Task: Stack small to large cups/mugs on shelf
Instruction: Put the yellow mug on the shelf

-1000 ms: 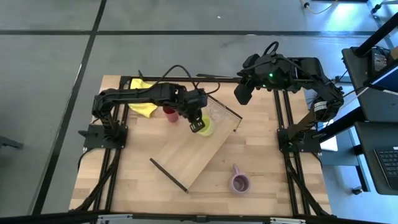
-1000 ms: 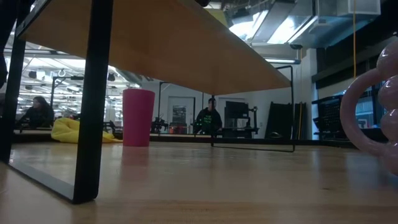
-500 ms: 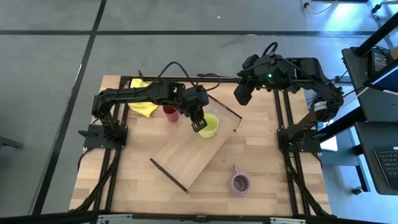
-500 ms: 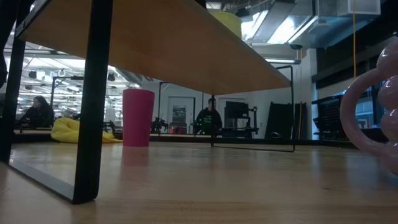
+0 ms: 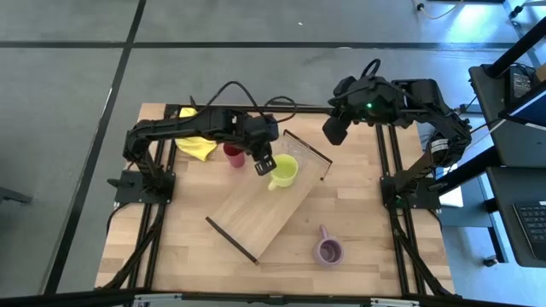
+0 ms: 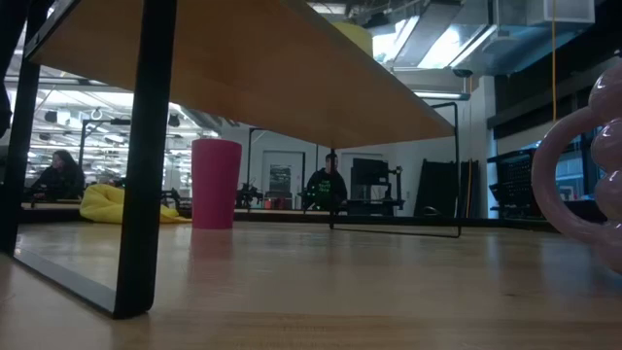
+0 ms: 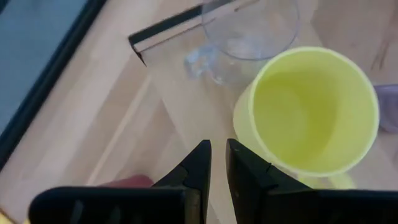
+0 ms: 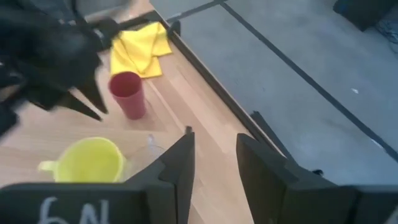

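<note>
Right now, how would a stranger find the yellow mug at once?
Find the shelf, the long board lying slantwise on the table. The yellow mug stands on its far end, beside the left gripper. Unlike the red tumbler nearby, it is lime-yellow.
</note>
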Tool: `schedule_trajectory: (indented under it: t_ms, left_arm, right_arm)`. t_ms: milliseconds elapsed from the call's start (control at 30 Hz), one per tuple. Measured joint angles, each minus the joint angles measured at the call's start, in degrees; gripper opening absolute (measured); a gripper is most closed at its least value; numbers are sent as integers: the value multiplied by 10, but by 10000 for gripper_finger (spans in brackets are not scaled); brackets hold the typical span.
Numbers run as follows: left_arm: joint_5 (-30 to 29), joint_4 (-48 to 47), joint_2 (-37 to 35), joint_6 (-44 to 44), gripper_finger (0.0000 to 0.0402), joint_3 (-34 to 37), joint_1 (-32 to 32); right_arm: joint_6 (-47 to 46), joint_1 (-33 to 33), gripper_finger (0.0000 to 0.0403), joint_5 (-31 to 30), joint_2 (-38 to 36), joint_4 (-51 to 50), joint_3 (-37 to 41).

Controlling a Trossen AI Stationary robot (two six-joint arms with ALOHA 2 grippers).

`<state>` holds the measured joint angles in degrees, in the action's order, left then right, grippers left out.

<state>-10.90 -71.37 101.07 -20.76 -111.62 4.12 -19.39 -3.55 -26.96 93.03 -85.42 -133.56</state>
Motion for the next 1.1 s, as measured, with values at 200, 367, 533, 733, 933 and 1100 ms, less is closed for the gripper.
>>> schedule_trajectory:
  t_ms: [200,367,533,733,933,1100]
  left_arm:
    - [21,13,-12,-31,43,0,-32]
    - [-3,-4,-16,-47,43,0,-63]
    - [-48,-49,-16,-66,43,4,-60]
    - [-47,-47,-16,-71,43,10,-48]
    - [-31,-29,-12,-71,43,11,-48]
    - [-10,-6,-11,-83,43,45,-48]
  right_arm:
    - [-10,0,120,-11,0,-18,0]
    - [-33,8,77,85,0,-23,0]
    - [-105,62,9,106,5,-46,36]
    - [-200,107,5,152,5,-16,171]
    - [-234,137,3,221,6,133,296]
    - [-253,154,2,256,7,247,359]
